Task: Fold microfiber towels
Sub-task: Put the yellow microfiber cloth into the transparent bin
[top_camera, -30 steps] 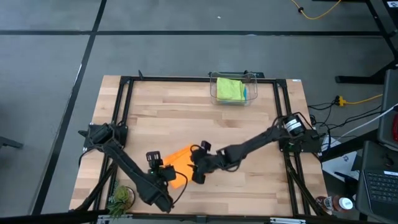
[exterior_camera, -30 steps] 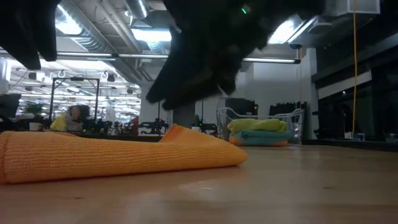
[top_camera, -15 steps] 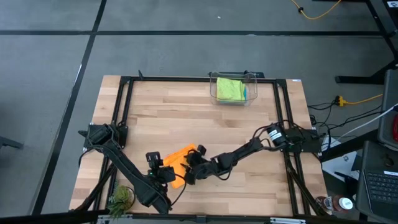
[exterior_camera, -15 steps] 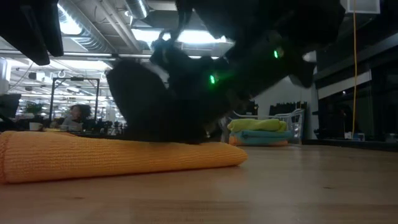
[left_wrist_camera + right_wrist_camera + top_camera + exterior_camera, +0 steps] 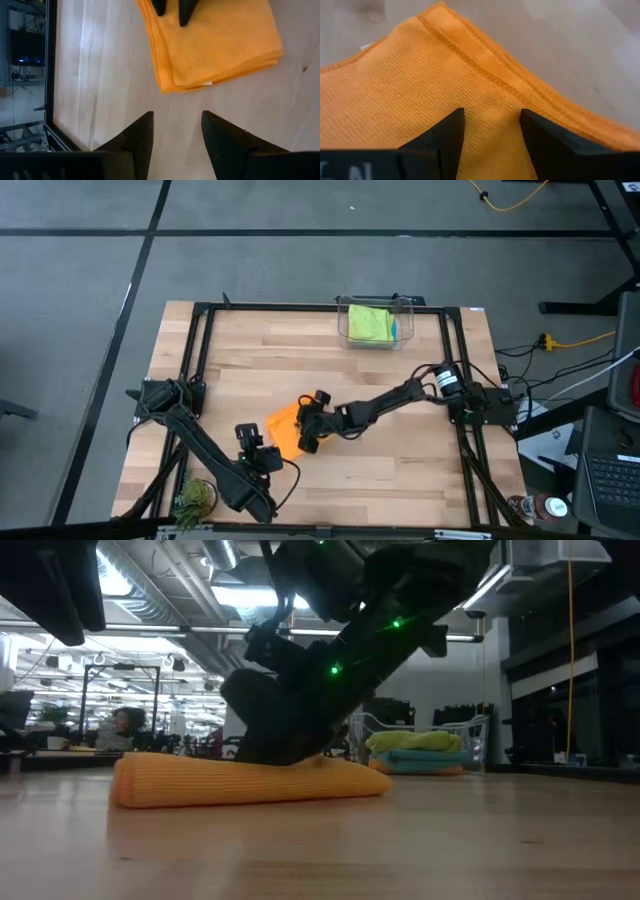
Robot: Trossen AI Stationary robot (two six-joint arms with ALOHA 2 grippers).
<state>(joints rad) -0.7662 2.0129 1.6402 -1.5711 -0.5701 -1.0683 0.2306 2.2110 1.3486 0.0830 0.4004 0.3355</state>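
An orange towel (image 5: 283, 430), folded into several layers, lies flat on the wood table a little left of the middle; it also shows in the low view (image 5: 250, 780) and the left wrist view (image 5: 215, 45). My right gripper (image 5: 308, 427) stands on it with its fingers apart. My left gripper (image 5: 263, 462) is open and empty just off the towel's near edge, its fingers (image 5: 140, 135) clear of the cloth. A lime green towel (image 5: 415, 741) lies on a teal one (image 5: 425, 755) and an orange one in the clear bin (image 5: 376, 323). My right gripper rests its two spread fingertips (image 5: 445, 132) on the folded orange towel's top face (image 5: 490, 100), near a stitched edge. It comes from above, slanting down from the table's right. The towel lies flat on the table under the fingertips.
The clear bin stands at the table's far edge, right of centre. A small green plant (image 5: 195, 498) sits at the near left corner. Black frame rails (image 5: 200, 360) run along the table's sides. Bare wood lies to the right of the towel (image 5: 400, 470).
My right gripper has gone toward the table's far edge with its fingertips on the orange towel. The towel has slid along the table with it, away from the near edge and from my left gripper, and stays folded.
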